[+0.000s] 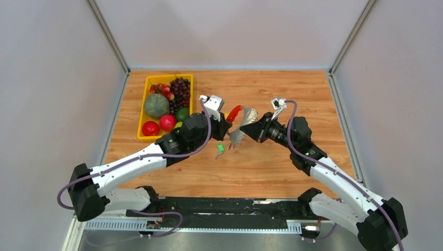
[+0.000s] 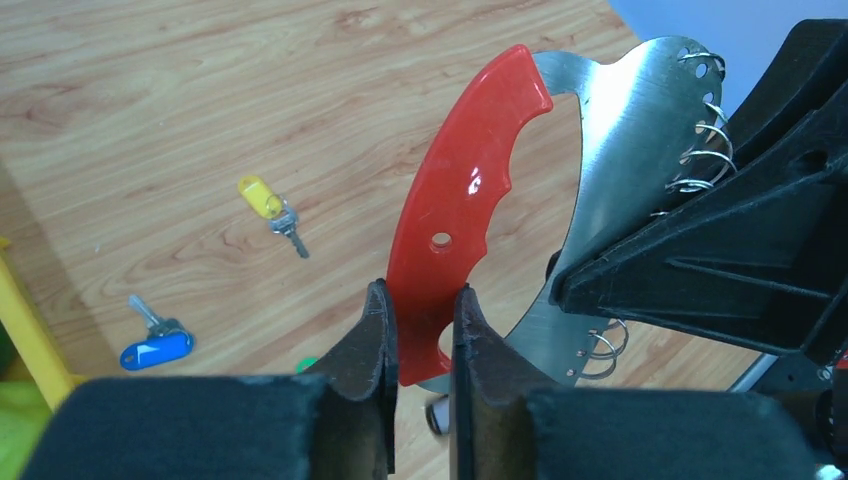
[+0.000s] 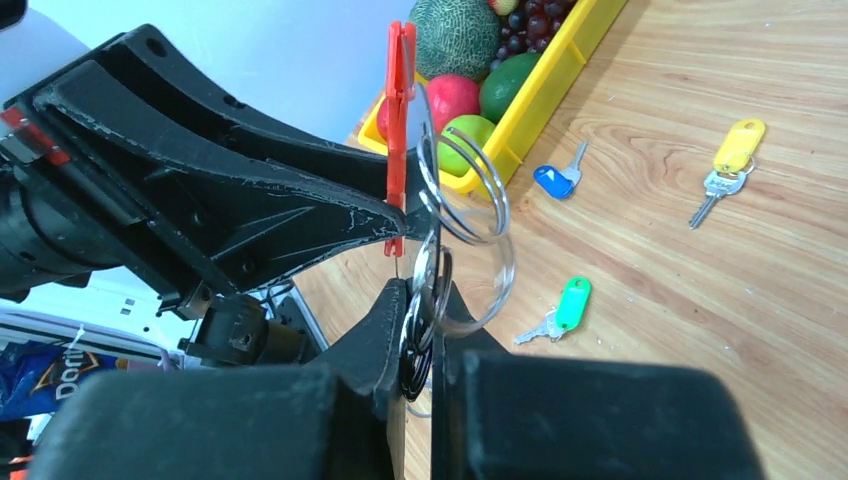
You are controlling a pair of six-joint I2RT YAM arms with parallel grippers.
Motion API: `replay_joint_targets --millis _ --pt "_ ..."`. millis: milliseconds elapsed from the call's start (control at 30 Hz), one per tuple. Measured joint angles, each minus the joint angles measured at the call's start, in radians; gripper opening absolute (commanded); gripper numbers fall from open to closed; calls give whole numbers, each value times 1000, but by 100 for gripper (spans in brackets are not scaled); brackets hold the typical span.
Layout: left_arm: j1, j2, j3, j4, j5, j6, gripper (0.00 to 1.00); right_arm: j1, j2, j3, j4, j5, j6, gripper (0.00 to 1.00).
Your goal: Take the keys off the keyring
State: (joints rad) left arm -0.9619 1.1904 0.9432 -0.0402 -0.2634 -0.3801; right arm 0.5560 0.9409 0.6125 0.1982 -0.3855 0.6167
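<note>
Three keys (image 3: 572,302) lie on the table (image 3: 700,340); the keyring (image 2: 630,130) hangs mid-air, left gripper (image 2: 420,310) clamped on its red band (image 2: 460,190), right gripper (image 3: 418,300) pinching the wire loops (image 3: 470,215). Left should let go while right holds.

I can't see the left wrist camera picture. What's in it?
The left gripper pinches the red curved plastic band of a grey metal crescent keyring, held above a wooden table. The right gripper grips its other side. A yellow-headed key and a blue-headed key lie loose on the table.
</note>
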Motion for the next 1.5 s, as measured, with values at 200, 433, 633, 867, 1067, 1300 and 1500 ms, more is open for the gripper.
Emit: replay_joint_targets --millis 200,433,633,867,1067,1300,1500 --pt "2 -117 -81 15 28 -41 99 7 -58 -2 -14 64 -2 0" --pt "23 -332 -181 8 73 -54 100 4 -113 8 -37 126 -39 0" --pt "27 -453 -408 136 152 -13 92 4 -108 79 -87 121 -62 0" --pt "27 -451 -610 345 195 58 87 3 -83 182 -92 40 -69 0" --pt "27 -389 -614 533 299 125 72 3 -64 217 -92 -73 -69 0" --pt "27 -348 -614 678 461 197 64 3 -58 221 -93 -168 -73 0" --pt "27 -333 -611 717 521 229 61 3 -58 221 -93 -209 -73 0"
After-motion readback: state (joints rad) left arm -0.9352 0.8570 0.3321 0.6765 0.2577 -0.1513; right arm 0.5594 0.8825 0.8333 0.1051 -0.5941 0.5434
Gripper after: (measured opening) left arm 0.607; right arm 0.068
